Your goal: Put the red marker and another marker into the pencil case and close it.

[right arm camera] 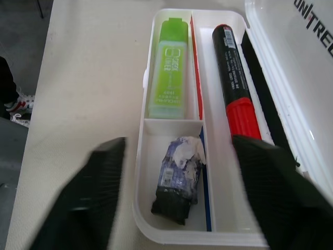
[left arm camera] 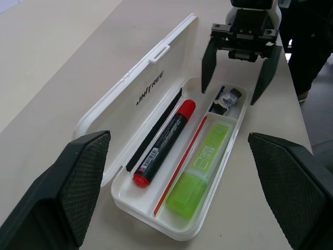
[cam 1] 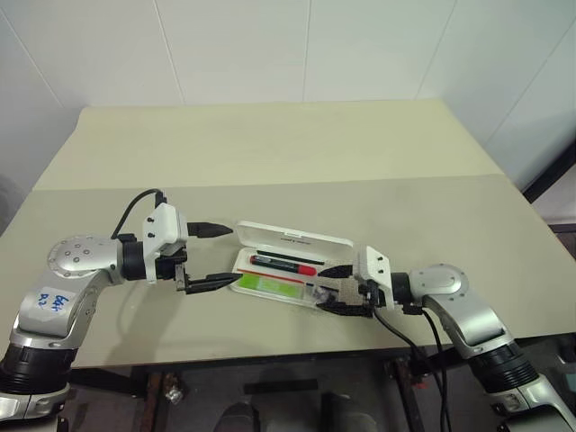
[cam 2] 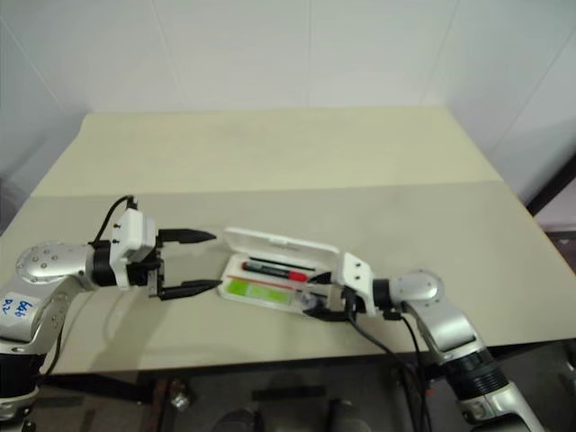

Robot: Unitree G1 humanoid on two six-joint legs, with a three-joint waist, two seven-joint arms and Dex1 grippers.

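Right gripper (cam 1: 340, 290): nearest the camera, at the near-right end of the pencil case; black fingers spread, straddling that end, nothing pinched (tips partly merge with the case's shadow in the eye views).
Left gripper (cam 1: 216, 256): fingers spread wide at the opposite end of the case, holding nothing; whether the lower fingertip touches the case rim cannot be told.
Pencil case (left arm camera: 123, 81): white, on the beige table (cam 1: 270, 144), lid hinged open and lying back, dark lettering on its inside.
Red marker (left arm camera: 164, 142): lies in the long compartment next to the lid.
Lime-green highlighter (left arm camera: 200, 169): in the compartment beside it, past the red divider strip.
Small dark crumpled object (right arm camera: 178, 179): in the end compartment; identity unclear.
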